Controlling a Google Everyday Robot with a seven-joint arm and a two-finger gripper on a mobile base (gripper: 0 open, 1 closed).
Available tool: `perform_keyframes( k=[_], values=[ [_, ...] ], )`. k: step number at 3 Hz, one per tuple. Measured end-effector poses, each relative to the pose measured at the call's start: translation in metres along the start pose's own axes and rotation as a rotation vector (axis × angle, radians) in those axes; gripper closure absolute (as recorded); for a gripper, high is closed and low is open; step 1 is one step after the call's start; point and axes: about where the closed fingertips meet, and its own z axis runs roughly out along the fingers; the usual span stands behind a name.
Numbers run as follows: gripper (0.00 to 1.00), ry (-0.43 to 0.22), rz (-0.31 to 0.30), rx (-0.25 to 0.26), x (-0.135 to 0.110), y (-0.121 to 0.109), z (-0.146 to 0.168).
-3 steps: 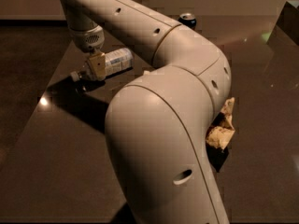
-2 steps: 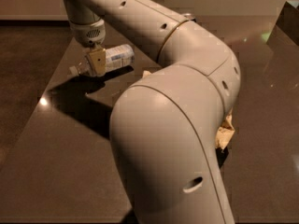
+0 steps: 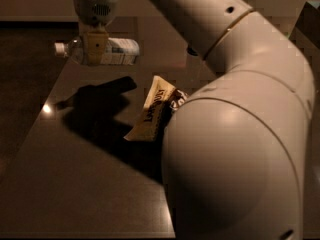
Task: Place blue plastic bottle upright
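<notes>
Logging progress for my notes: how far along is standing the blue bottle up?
Done: the gripper grips the blue plastic bottle and holds it above the table, its shadow apart below. In hand: the bottle lies horizontal, cap pointing left. Left: turn it upright and set it down, clear of the snack packet.

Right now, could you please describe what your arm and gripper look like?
The arm is smooth, bulbous cream-white shells with a thin seam ring and small dark round holes; no cables show. The gripper, top left at the bottle, has a grey vented wrist housing and tan fingers.
</notes>
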Motion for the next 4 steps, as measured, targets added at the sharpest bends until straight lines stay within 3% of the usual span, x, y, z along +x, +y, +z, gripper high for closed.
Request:
perform_keyframes(
  k=[2, 4],
  values=[
    [1.0, -0.295, 0.162, 0.044, -0.033, 0.015, -0.05],
    [1.0, -0.503, 0.387, 0.195, -0.021, 0.003, -0.054]
  ],
)
